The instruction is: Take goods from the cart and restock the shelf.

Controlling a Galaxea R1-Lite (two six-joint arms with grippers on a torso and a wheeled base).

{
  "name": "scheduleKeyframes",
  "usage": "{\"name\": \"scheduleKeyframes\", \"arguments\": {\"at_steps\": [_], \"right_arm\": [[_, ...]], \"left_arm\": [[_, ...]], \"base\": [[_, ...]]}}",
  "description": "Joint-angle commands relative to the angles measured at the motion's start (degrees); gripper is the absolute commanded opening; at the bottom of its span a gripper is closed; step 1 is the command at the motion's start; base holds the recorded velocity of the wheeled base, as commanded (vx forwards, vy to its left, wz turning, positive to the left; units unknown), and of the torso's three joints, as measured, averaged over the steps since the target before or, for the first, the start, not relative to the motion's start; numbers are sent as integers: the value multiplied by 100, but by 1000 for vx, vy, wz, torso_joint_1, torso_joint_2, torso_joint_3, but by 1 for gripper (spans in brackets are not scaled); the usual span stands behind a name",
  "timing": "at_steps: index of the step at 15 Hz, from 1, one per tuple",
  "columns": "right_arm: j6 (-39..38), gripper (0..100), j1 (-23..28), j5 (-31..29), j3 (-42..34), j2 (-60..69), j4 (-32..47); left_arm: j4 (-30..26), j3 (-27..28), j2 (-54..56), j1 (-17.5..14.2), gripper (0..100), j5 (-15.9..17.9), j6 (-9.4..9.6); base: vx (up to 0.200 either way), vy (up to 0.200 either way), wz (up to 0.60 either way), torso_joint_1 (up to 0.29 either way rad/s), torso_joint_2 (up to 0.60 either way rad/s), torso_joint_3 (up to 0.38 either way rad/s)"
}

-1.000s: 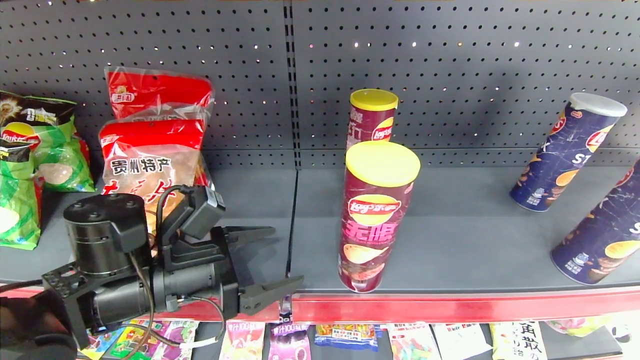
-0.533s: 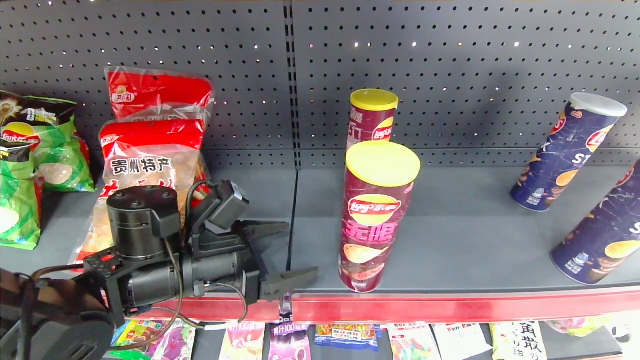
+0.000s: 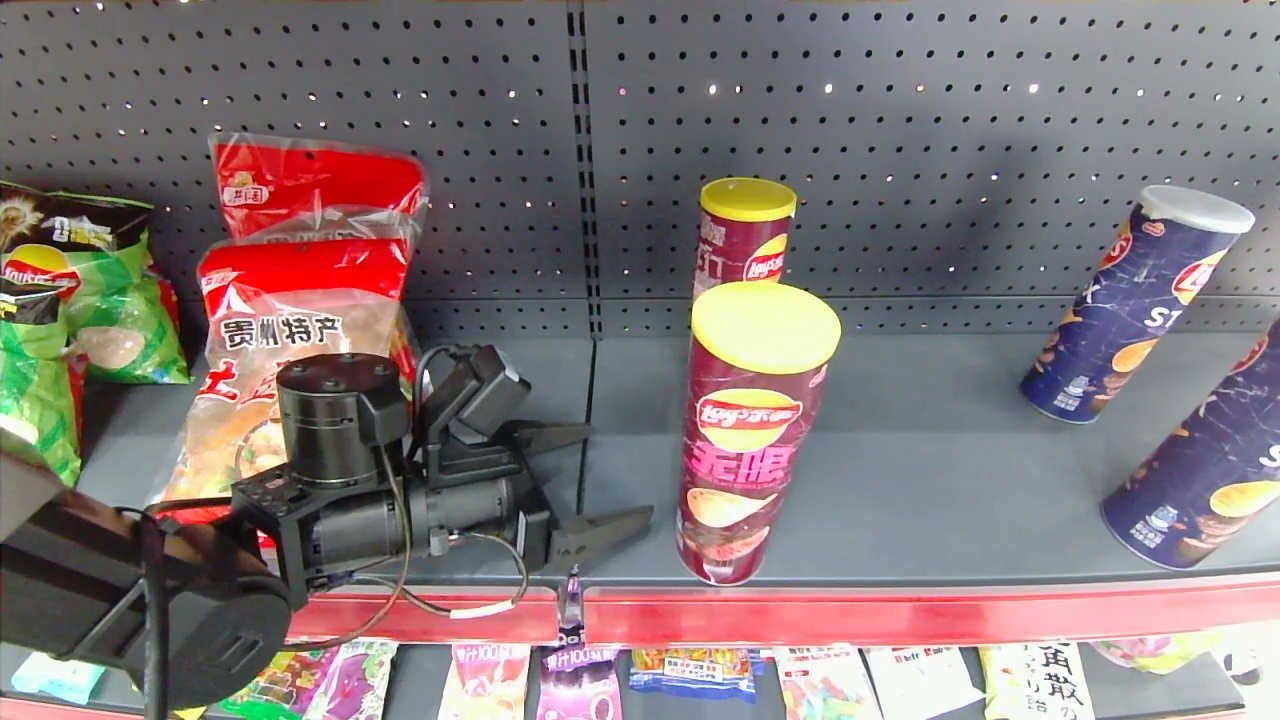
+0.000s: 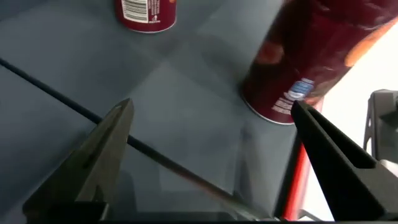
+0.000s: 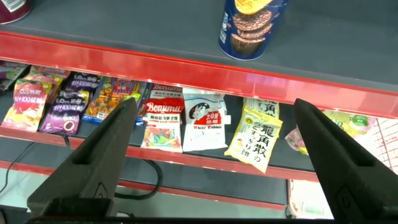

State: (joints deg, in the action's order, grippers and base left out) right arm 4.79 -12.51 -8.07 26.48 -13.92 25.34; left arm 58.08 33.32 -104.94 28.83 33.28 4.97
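hovering spread left gripper, seemingly beside maroon can

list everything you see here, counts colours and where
maroon cans: 2, yellow lids, shelf middle, one behind the other
navy cans: 2, dark blue, shelf right
red bags: 2, red and clear, shelf left, one behind the other
green bags: at least 2, green, shelf far left
shelf: 1, grey with a red front edge
pegboard: grey, behind the shelf
packets: many, mixed colours, on the lower shelf
left hand: black, open, empty, over the shelf just left of the front maroon can
right hand: black, open, empty, before the lower shelf
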Motion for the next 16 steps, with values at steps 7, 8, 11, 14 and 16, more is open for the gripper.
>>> {"name": "scheduleKeyframes", "arguments": {"at_steps": [7,8,11,14,16], "right_arm": [[-31,100,3,-10,7,21,6],[-31,100,3,-10,7,21,6],[-31,100,3,-10,7,30,6],[-40,100,3,-10,7,30,6],[-40,100,3,-10,-2,30,6]], "left_arm": [[2,237,-264,79,100,3,4],[2,272,-299,96,100,3,4],[-7,386,-396,167,100,3,4],[-7,430,-449,202,100,3,4],[-7,430,-458,202,100,3,4]], "base": [[0,0,0,0,0,0],[0,0,0,0,0,0],[0,0,0,0,0,0],[0,0,0,0,0,0],[0,0,0,0,0,0]]}}
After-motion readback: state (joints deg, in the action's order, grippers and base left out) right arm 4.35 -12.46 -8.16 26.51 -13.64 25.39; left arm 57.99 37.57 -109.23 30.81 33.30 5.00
